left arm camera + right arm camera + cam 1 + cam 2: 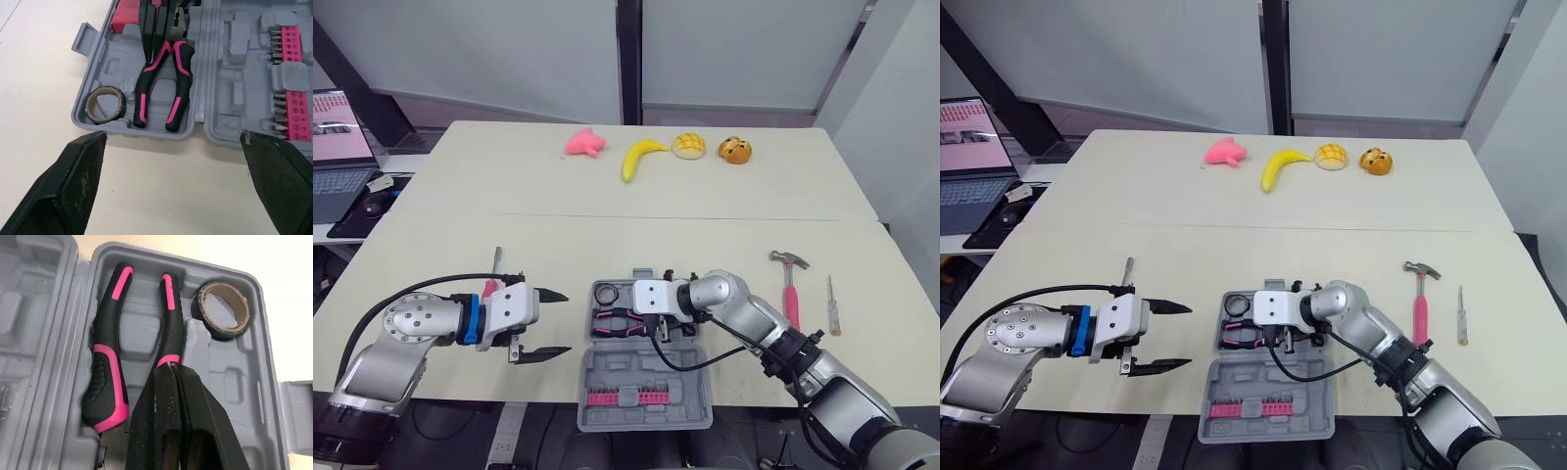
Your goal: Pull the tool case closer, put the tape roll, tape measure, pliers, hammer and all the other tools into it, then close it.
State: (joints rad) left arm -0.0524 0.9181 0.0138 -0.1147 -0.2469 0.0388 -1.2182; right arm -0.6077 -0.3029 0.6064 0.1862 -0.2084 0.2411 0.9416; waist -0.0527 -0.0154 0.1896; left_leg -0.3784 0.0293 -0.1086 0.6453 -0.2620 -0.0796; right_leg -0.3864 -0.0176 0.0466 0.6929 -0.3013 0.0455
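Note:
The grey tool case [651,372] lies open at the table's front edge, with pink bit strips [626,397] in its near half. In the far half lie the tape roll [105,103] and the black-and-pink pliers [161,73]. A red block [126,19] sits partly hidden in a corner. My right gripper [171,369] is shut, its tip over one of the pliers' handles. My left gripper [566,321] is open just left of the case, holding nothing. A pink-handled screwdriver [492,279] lies behind it. The pink hammer [790,284] and a small screwdriver [832,305] lie to the right.
A pink toy [584,143], a banana [639,157], a bread roll [689,146] and an orange bun [735,150] line the far table. A laptop [337,147] and a mouse [375,204] sit on a side desk at the left.

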